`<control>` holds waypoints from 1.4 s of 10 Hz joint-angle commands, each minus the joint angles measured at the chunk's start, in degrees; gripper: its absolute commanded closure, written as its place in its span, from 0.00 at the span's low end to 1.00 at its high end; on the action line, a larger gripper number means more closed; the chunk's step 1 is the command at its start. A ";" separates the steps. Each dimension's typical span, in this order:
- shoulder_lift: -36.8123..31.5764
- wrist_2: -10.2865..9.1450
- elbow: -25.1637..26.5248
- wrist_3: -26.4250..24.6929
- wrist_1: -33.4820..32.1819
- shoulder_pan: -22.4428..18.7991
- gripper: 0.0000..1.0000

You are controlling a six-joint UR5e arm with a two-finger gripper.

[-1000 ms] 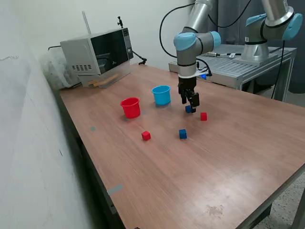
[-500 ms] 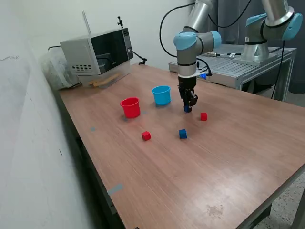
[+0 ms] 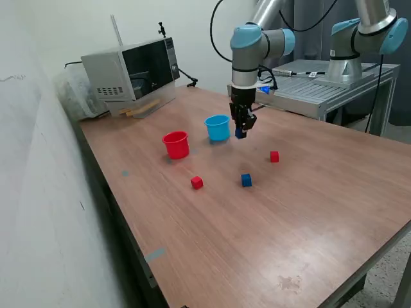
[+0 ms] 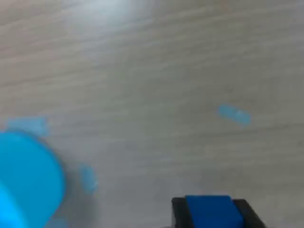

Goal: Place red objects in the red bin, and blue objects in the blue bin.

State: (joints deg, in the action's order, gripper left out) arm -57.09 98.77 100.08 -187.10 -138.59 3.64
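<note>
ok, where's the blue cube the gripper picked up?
Blue cube is clamped in the gripper, above the table, just to the exterior view's right of the blue cup.

We're in a robotics lab: a UR5e arm [image 3: 257,38] works over a wood-topped desk [image 3: 308,212], with a second arm [image 3: 366,32] mounted on a metal bench [image 3: 321,90] behind. A microwave [image 3: 131,74] sits at the desk's far corner against a bare white wall [image 3: 38,192].

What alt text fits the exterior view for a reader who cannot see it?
The robot arm's claw holds a tiny dark blue cube above the wooden table, beside the light blue plastic cup. A red plastic cup stands nearby; two red cubes and another blue cube lie loose.
</note>
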 commanded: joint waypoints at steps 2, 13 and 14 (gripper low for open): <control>-4.52 2.92 -0.77 4.55 2.08 8.02 1.00; -5.31 0.39 -0.58 10.35 6.67 -3.60 0.00; -5.31 -3.46 -2.07 10.26 6.76 -7.99 0.00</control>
State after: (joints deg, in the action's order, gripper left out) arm -62.13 99.88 99.98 -177.47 -132.31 5.69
